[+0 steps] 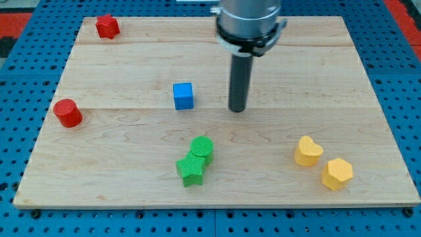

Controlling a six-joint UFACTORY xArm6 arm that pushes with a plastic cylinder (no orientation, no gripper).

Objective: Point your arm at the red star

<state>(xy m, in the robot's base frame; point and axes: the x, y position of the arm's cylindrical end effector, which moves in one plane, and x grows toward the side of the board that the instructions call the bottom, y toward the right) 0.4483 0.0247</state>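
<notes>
Wooden and pale, the board point(368, 85) fills most of the view, lying on a blue pegboard surface point(20, 79) that shows around its edges. Next in size comes my arm — its grey metal collar point(250, 23) enters at the view's top, and the dark rod hangs straight down from it to my tip point(237, 110), which sits near the board's middle. I have no fingers to spread or close; the rod is all there is, and it holds nothing.

My tip stands just to the view's right of the blue cube point(183, 95), apart from it, not touching. The red star point(106, 26) lies well away, in the board's corner at the view's top left. A red cylinder point(67, 112) sits near the left edge, lower down.

Toward the view's bottom, below the blue cube, a green cylinder point(202, 147) and a green star point(191, 169) touch each other. At the lower right, a yellow heart-like block point(307, 151) and a yellow hexagon point(337, 173) sit just beside one another — whether they touch I cannot tell.
</notes>
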